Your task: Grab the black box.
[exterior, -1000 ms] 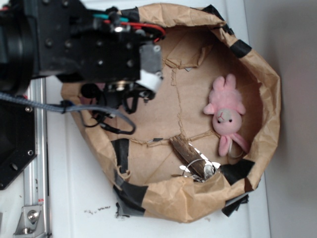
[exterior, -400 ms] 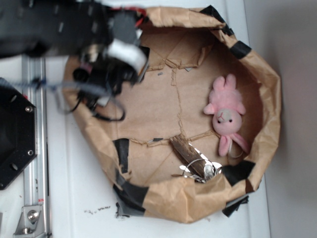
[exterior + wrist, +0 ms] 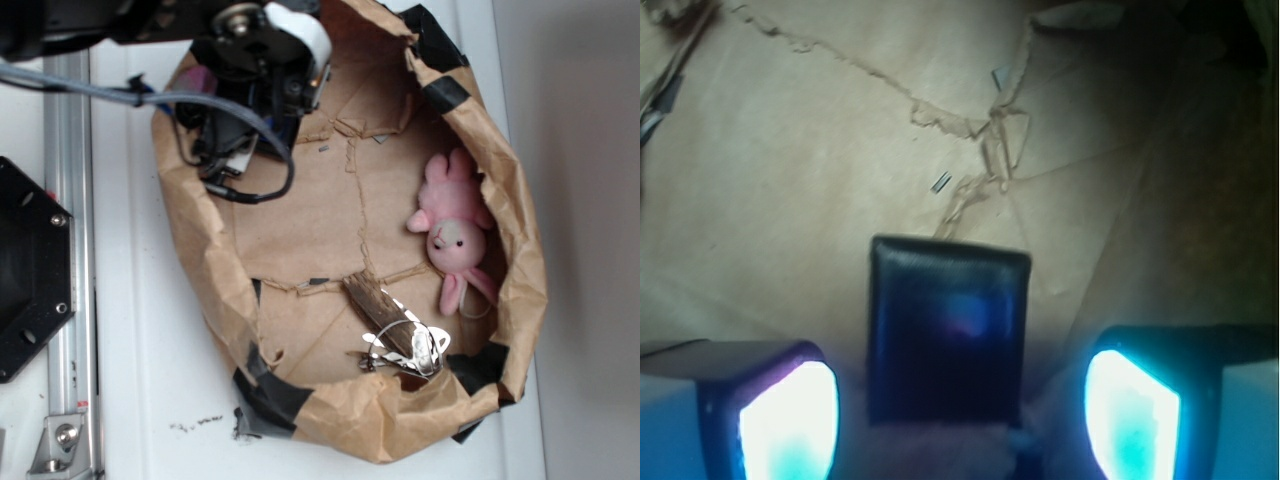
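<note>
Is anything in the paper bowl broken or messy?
Yes. The brown paper bowl is crumpled and patched with black tape, its floor is torn along ragged seams, and a stick tangled in wire lies there.

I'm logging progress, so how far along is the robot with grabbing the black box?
Done: the gripper is over the paper bag and lined up, with the black box between its fingers in the wrist view. In hand: the approach; the jaws are open, with gaps on both sides of the box. Left: close on the box and lift it.
</note>
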Action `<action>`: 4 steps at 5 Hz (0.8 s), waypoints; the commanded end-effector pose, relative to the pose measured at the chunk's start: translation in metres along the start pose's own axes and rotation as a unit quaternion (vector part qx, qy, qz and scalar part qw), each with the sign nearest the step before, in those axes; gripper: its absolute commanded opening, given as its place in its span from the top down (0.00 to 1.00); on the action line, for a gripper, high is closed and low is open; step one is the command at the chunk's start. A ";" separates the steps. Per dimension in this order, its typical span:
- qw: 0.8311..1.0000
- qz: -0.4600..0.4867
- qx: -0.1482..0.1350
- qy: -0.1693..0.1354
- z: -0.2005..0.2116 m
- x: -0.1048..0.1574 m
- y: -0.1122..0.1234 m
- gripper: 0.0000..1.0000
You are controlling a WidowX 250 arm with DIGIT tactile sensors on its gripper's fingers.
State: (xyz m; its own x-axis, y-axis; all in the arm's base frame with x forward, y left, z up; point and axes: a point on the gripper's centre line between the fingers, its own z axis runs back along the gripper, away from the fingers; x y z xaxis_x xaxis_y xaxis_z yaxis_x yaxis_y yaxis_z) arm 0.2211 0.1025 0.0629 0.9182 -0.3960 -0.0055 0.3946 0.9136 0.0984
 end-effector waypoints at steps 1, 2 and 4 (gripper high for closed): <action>1.000 0.012 0.017 -0.002 0.004 -0.009 0.008 0.00; 1.000 0.001 0.014 -0.001 0.003 -0.010 -0.001 0.00; 1.000 0.001 -0.018 -0.010 -0.015 0.002 -0.010 0.00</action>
State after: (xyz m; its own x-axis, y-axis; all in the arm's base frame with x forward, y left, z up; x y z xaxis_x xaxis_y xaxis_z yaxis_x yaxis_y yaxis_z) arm 0.2138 0.0925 0.0390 0.9243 -0.3814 -0.0130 0.3816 0.9239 0.0290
